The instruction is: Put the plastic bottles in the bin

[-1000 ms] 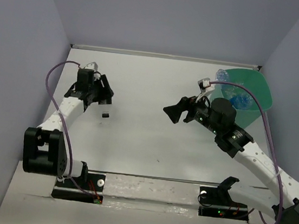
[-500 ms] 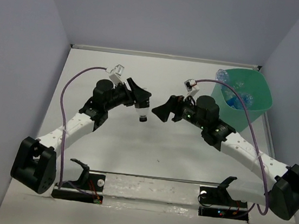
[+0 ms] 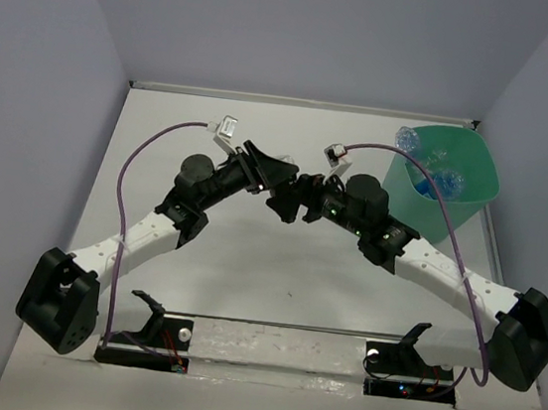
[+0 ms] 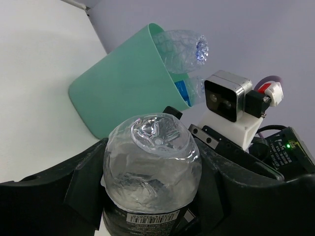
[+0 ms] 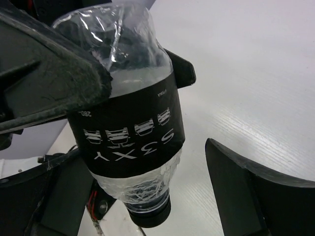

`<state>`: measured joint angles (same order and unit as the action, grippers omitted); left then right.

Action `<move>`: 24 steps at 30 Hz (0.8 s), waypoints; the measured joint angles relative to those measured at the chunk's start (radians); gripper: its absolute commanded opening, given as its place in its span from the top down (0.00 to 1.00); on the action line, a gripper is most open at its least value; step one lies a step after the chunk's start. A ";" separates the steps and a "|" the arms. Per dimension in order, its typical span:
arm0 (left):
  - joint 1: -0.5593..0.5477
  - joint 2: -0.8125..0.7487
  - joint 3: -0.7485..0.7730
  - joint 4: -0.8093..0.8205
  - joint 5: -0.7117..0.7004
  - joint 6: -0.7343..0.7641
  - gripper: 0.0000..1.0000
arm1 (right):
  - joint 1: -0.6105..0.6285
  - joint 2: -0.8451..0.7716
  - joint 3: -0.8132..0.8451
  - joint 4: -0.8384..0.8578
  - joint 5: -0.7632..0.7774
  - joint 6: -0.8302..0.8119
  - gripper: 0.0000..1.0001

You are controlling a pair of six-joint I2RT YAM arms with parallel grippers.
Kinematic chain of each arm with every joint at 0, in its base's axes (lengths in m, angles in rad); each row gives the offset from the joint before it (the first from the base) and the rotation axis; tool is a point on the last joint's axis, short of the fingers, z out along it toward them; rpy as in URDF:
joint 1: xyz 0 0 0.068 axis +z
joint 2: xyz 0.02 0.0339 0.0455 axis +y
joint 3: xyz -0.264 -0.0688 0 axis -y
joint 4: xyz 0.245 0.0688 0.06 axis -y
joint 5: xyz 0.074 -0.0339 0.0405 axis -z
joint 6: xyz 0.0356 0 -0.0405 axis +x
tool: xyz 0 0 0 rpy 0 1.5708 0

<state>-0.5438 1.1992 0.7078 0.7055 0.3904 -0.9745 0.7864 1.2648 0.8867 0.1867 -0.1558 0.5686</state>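
My left gripper (image 3: 273, 176) is shut on a clear plastic bottle (image 4: 152, 167) with a black label and black cap, held cap down above the table's middle. In the right wrist view the bottle (image 5: 130, 125) hangs between my right gripper's open fingers (image 5: 246, 189), with a gap on its right side. My right gripper (image 3: 291, 200) is open and meets the left one tip to tip. The teal bin (image 3: 465, 211) stands at the far right, and also shows in the left wrist view (image 4: 123, 93). It holds several clear bottles (image 3: 444, 181); one (image 3: 405, 136) pokes over its rim.
Purple cables (image 3: 151, 145) loop over both arms. The table's back wall (image 3: 297, 101) runs behind the grippers. The right wrist's camera (image 4: 226, 98) faces the left one at close range.
My left arm swung right with the bottle to the table's middle. My right arm moved left from the bin, and its open fingers now sit around the bottle.
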 measured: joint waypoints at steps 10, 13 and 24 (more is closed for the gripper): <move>0.001 -0.024 -0.028 -0.016 -0.004 0.018 0.01 | 0.013 0.000 0.048 -0.010 0.068 -0.028 0.67; 0.000 -0.041 -0.028 -0.068 -0.005 0.043 0.01 | 0.012 -0.002 0.049 -0.023 0.097 -0.038 0.72; 0.000 -0.268 0.170 -0.515 -0.224 0.322 0.01 | 0.005 -0.122 0.177 -0.217 0.375 -0.182 0.79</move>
<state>-0.5438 0.9310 0.8776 0.1909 0.1665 -0.6525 0.7910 1.1431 1.0634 -0.0303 0.2192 0.3870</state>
